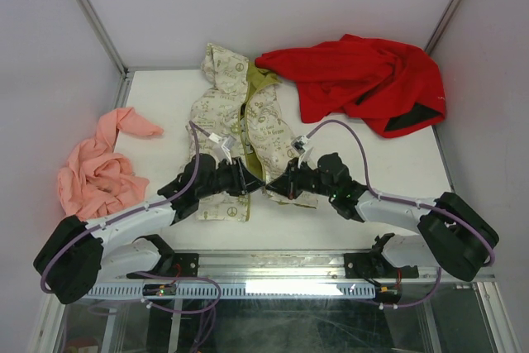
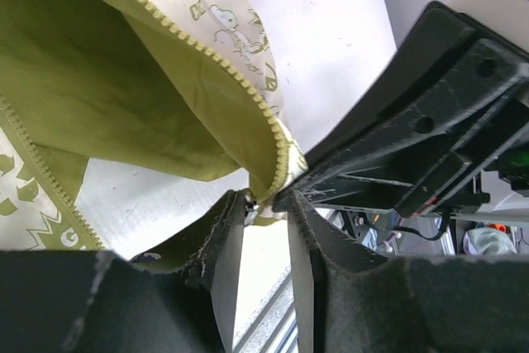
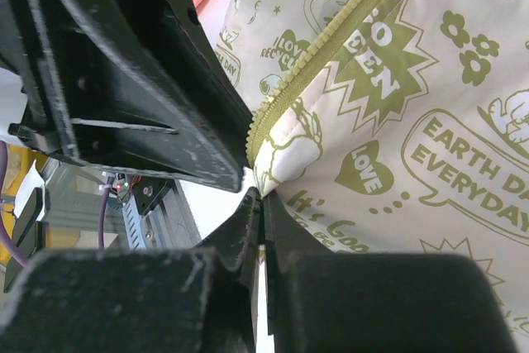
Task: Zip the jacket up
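Item: jacket, cream with olive print, olive lining and hood. We find it flat at the middle of the table. Its long axis runs from the near edge to the far edge, with the hood at the far end and the hem toward the arms. The front lies open, showing a strip of lining down the middle, and the zipper teeth along the edge are unjoined.

Left gripper: at the hem beside the centre opening. Its jaws stand slightly apart, with the hem corner just at the tips.

Right gripper: at the hem on the other side of the opening, close to the left one. We note its jaws pressed together, tips touching the bottom end of the zipper edge. We cannot tell whether cloth is caught between them.

Also listed: a red garment at the far right and a pink garment at the left edge.
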Robot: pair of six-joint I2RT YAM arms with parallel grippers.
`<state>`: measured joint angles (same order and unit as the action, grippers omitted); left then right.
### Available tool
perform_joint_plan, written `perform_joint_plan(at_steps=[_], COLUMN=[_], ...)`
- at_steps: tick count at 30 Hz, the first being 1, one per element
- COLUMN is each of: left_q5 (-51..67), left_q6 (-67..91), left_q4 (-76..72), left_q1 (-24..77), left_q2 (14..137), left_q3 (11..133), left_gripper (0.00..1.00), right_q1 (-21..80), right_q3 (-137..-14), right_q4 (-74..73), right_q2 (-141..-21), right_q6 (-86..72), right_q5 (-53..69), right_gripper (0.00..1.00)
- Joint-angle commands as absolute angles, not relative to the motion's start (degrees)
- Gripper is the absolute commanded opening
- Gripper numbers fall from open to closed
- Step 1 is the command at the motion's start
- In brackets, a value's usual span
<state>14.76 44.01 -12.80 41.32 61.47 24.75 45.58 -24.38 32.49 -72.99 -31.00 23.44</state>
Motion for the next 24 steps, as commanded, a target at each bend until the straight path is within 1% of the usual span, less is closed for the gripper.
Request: perform_joint_plan(at_steps=[1,5,8,11,16,19,24], left_q5=[14.6,16.0,16.9,17.7,17.7,16.0,15.4], left_q6=[44.6,45.4,46.3,47.1,48.5,49.9,50.9], left_q4=[-14.1,-14.3,-14.3,-14.3,-14.5,-15.4,-17.7], left_q1=[41.8,41.8,41.8,41.9,41.9,41.9,42.0], left_q2=[63.7,64.5,64.4,64.8,63.9,60.7,57.4], left_q3=[25.3,24.5,23.1,21.8,20.7,19.2,18.8], left_gripper=[0.24,0.16,0.14,0.15,0.20,0.30,0.43], right_q1=[45.5,45.4,45.0,44.7,44.0,43.4,43.2], right_q3=[-24.0,-23.7,-23.4,-23.2,-22.6,-22.1,-21.0], right_q4=[38.2,38.3,38.8,40.4,42.4,42.9,44.3], right_q2=[-71.7,-71.0,-70.7,-70.5,-70.3,-69.8,-68.9], right_q6=[-30.5,-30.5,-30.7,-31.4,-31.9,-31.7,-30.6], right_q5=[24.0,22.9,22.3,22.1,20.9,20.9,21.1], right_gripper=[0.00,0.00,0.00,0.00,0.00,0.00,0.00])
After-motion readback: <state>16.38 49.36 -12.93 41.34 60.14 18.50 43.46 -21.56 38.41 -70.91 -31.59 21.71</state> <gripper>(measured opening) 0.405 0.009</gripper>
